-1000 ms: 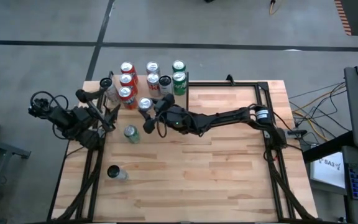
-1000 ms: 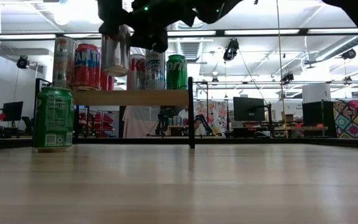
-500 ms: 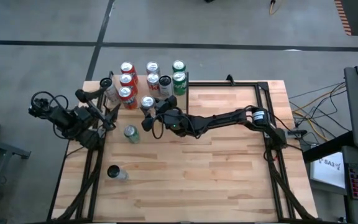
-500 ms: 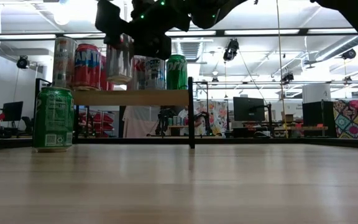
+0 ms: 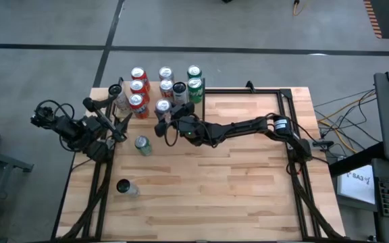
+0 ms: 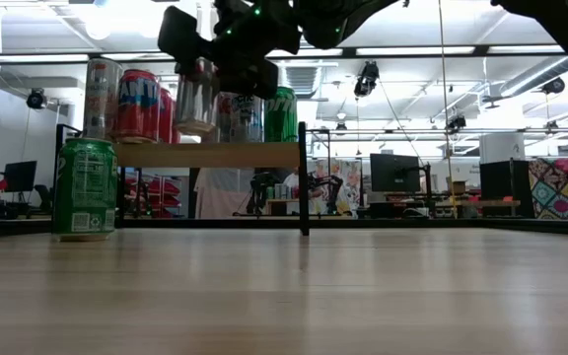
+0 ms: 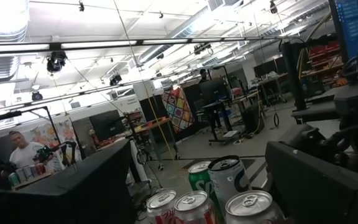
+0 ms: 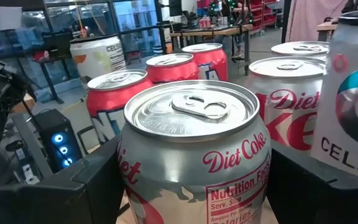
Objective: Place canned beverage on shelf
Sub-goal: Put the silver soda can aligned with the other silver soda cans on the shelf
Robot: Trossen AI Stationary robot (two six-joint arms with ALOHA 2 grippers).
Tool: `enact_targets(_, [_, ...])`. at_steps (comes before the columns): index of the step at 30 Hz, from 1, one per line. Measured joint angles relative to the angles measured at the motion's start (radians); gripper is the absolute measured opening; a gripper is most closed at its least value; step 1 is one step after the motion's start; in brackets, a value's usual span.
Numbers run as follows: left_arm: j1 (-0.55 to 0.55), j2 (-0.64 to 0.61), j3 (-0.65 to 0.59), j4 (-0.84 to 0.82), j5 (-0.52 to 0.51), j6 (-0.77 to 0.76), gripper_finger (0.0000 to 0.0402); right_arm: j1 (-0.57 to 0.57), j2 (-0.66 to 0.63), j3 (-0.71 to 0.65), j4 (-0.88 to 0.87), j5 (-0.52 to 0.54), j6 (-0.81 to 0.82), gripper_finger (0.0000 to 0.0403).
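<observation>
From above, your right hand [image 5: 163, 119] grips a silver Diet Coke can [image 5: 162, 106] at the near edge of the shelf [image 5: 184, 102], which sits at the bench's [image 5: 248, 182] far left corner. The can hangs beside nine cans standing in rows there. Your left hand [image 5: 117, 123] waits wide open at the bench's left edge. A green can [image 5: 142, 144] stands just beside it, and another can [image 5: 124, 187] stands nearer you; the bench's right half is open.

At bench height, the held can [image 6: 196, 95] hangs just above the shelf board [image 6: 208, 154].

Your right wrist camera shows the fingers [image 8: 79, 193] clamped on the can's [image 8: 194, 146] sides, with red and silver cans close behind.

Your left wrist camera sees can tops between spread fingers [image 7: 73, 193].
</observation>
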Motion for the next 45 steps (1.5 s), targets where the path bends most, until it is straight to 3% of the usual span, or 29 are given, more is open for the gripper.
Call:
enact_targets(19, [0.000, 0.000, 0.000, 0.000, -0.001, -0.001, 0.0357, -0.004, 0.003, -0.001, -0.015, 0.062, -0.015, 0.0293])
enact_targets(45, [0.000, 0.002, 0.000, -0.003, -0.001, -0.001, 0.0357, -0.020, 0.029, -0.006, 0.008, 0.071, -0.006, 0.0293])
